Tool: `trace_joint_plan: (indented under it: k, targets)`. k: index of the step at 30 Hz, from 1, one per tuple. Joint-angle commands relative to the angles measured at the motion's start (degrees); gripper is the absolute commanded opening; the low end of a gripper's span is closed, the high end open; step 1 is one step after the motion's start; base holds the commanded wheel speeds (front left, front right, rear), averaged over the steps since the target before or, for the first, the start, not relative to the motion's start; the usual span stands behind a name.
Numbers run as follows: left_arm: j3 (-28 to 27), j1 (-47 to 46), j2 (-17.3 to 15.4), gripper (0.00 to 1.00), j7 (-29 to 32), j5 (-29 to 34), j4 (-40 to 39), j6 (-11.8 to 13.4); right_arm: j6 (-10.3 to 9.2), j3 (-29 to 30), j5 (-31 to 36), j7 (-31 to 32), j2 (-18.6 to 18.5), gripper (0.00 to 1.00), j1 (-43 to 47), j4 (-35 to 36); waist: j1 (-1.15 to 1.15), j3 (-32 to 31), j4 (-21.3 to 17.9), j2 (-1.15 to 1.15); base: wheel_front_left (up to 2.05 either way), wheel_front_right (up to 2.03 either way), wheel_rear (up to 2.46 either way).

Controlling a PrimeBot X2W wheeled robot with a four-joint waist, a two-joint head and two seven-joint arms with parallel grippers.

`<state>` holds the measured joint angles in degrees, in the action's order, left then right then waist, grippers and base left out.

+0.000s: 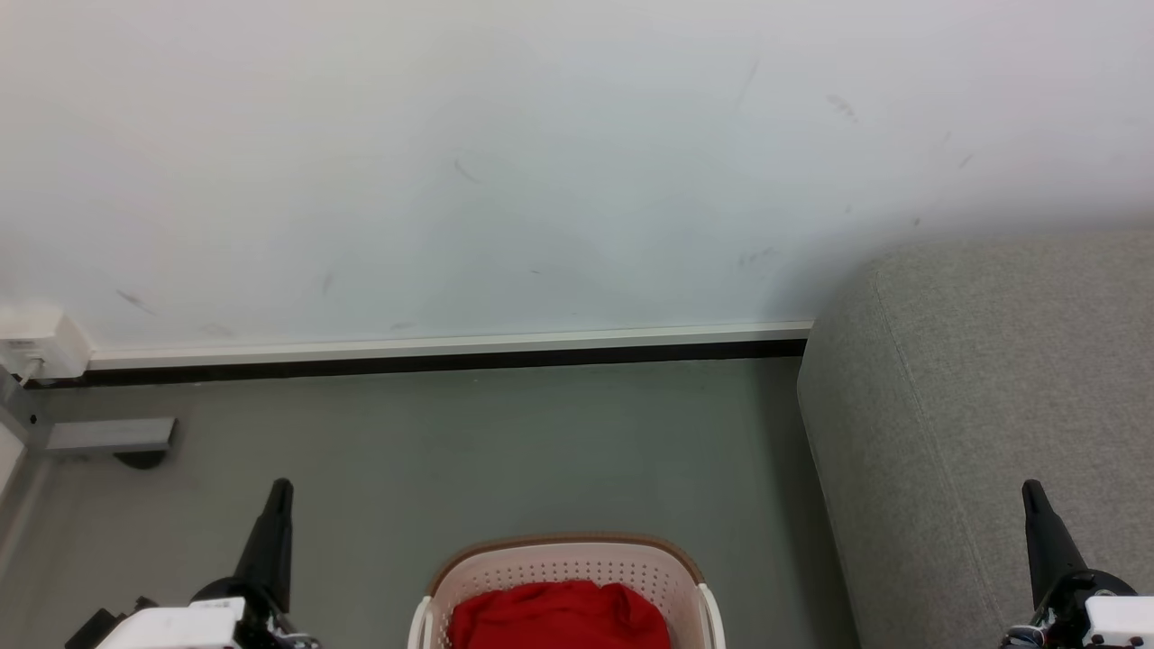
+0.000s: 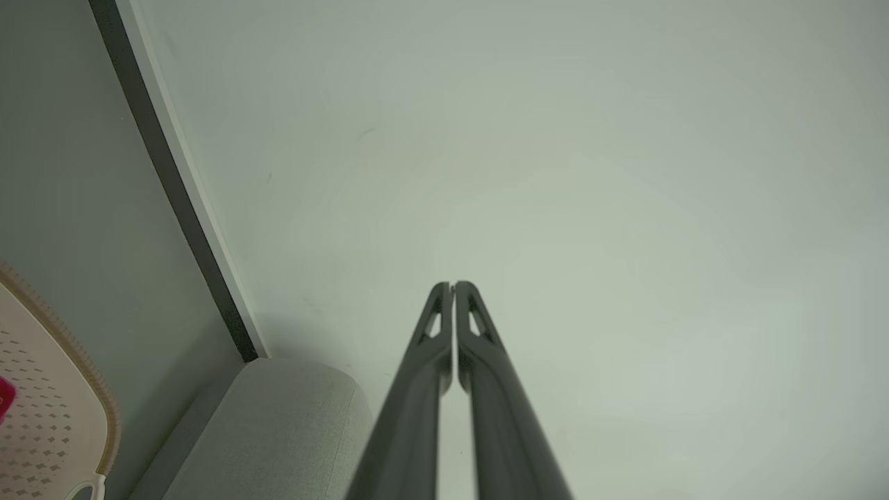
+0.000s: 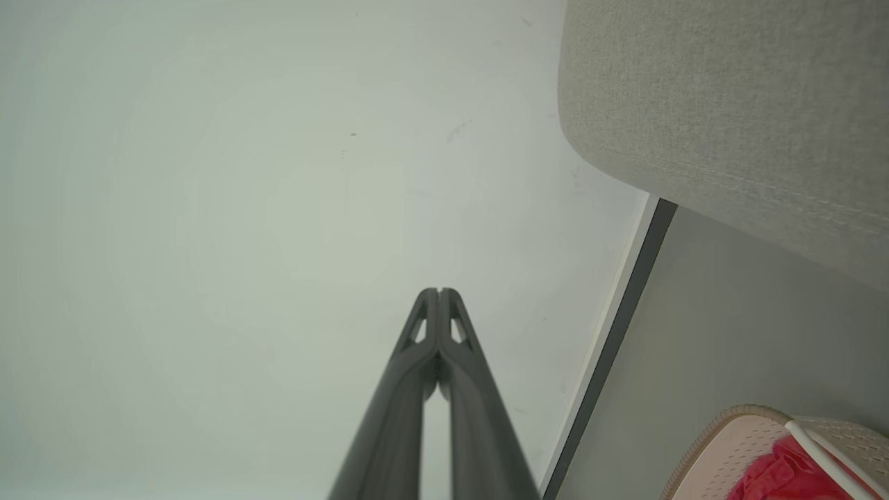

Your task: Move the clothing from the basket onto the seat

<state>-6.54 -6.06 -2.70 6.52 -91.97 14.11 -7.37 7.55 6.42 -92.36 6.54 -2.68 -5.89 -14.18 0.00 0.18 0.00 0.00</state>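
Note:
Red clothing point(image 1: 559, 616) lies bunched inside the cream perforated basket point(image 1: 566, 552) on the floor at the bottom centre of the head view. The light-grey seat point(image 1: 992, 397) rises at the right. My left gripper point(image 1: 279, 491) stands shut to the basket's left, with nothing in it. Over the seat's front, my right gripper point(image 1: 1030, 491) is shut too and holds nothing. In the left wrist view the shut fingertips point(image 2: 453, 286) point at the wall, with the basket point(image 2: 42, 410) at the left edge. The right wrist view has its gripper point(image 3: 439, 292) shut, the basket point(image 3: 722, 444) and clothing point(image 3: 785, 476) at the lower right.
A white wall with a pale skirting board point(image 1: 451, 347) runs behind the grey floor point(image 1: 496, 451). A white wall plug point(image 1: 36, 347) and a grey metal foot point(image 1: 108, 437) sit at the far left.

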Motion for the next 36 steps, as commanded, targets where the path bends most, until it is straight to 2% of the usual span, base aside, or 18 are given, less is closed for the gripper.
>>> trace_joint_plan:
  k: [1, 10, 11, 23, 32, 36]
  targets:
    - [-0.08, -0.39, -0.37, 0.0, 0.2, -0.84, -0.22, -0.32, -0.13, 0.2, -0.12, 0.14, -0.43, 0.0, -0.81, 0.31, 0.0, 0.0, 0.0, 0.0, 0.0, 0.0, 0.0]
    - [-0.08, -0.39, -0.37, 0.0, 0.2, -0.84, -0.22, -0.32, -0.13, 0.21, -0.12, 0.14, -0.43, 0.0, -0.81, 0.31, 0.0, 0.0, 0.0, 0.0, 0.0, 0.0, 0.0]
    - [0.01, 0.0, 0.0, 1.0, -0.01, 0.01, 0.0, 0.0, 0.0, -0.01, 0.0, -0.01, 0.0, 1.0, 0.0, 0.0, 0.0, 0.0, 0.0, 0.0, 0.0, 0.0, 0.0]
    - [3.69, 0.54, 0.1, 1.0, -3.12, 1.85, 1.53, 0.14, -0.01, -2.13, 3.33, -3.1, -0.29, 1.0, 2.29, 0.91, 0.0, 0.02, 0.02, 0.0, 0.0, 0.0, 0.0]
    - [5.24, 0.64, 0.05, 1.0, -5.22, 6.75, 1.42, 1.12, -0.02, -2.14, 11.99, -5.22, -0.39, 1.0, 3.33, 2.68, 0.0, 0.08, -0.03, 0.0, 0.0, 0.0, 0.0]
    - [6.16, 0.7, 0.03, 1.0, -6.2, 10.87, 0.88, 1.95, -0.02, -2.34, 17.08, -6.22, -0.29, 1.0, 3.9, 3.8, 0.0, 0.13, -0.03, 0.0, 0.0, 0.0, 0.0]
